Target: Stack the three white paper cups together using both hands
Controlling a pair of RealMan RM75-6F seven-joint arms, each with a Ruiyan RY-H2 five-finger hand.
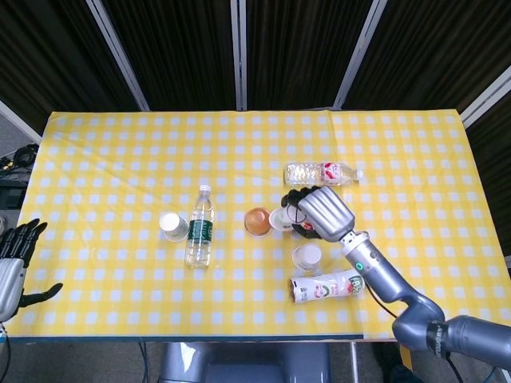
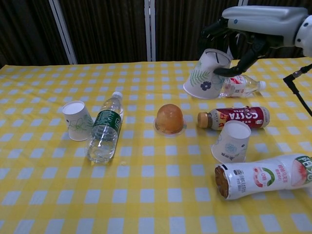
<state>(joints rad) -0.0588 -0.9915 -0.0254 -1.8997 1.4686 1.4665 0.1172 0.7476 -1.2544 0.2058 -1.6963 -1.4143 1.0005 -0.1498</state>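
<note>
My right hand (image 2: 243, 27) (image 1: 319, 211) grips a white paper cup (image 2: 207, 74) (image 1: 282, 219) with a flower print, held tilted in the air with its mouth facing down and left. A second white cup (image 2: 231, 141) (image 1: 307, 256) stands upside down on the cloth between the red Costa bottle (image 2: 234, 117) and the big lying bottle (image 2: 265, 175). The third white cup (image 2: 76, 120) (image 1: 172, 226) stands upside down beside the green-label water bottle (image 2: 104, 129) on the left. My left hand (image 1: 17, 259) hangs off the table's left front corner, fingers spread, holding nothing.
An orange jelly cup (image 2: 169, 118) sits mid-table. A clear water bottle (image 2: 239, 86) lies at the back right, behind the raised cup. The yellow checked cloth (image 2: 146, 195) covers the table.
</note>
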